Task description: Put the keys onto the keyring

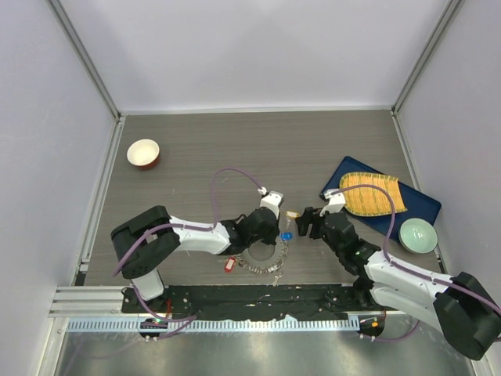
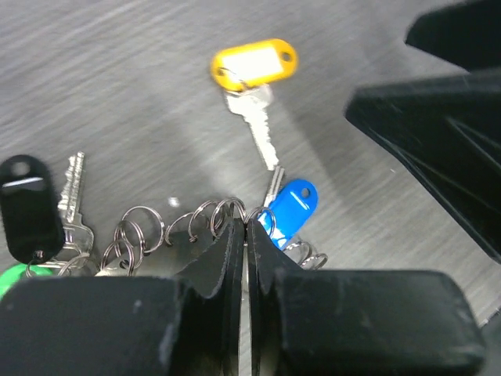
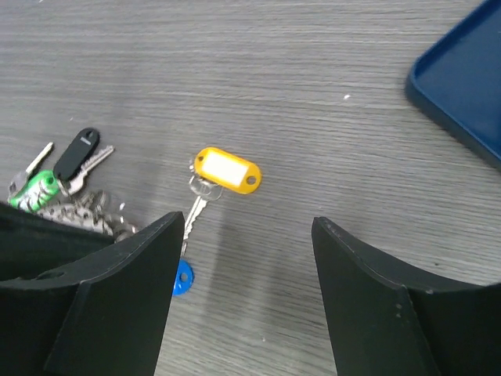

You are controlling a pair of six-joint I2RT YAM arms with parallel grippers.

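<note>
Left claw stands closed at the keyring; right claw gapes above the yellow-tagged key, probably light and slippery, easiest pinched by its tag

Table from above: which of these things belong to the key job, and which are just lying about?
Belong to the job: keyring, yellow-tagged key, blue-tagged key, black-tagged key, green-tagged key, red-tagged key.

Just lying about: red-and-white bowl, green bowl, blue tray, yellow ridged thing on the tray.
</note>
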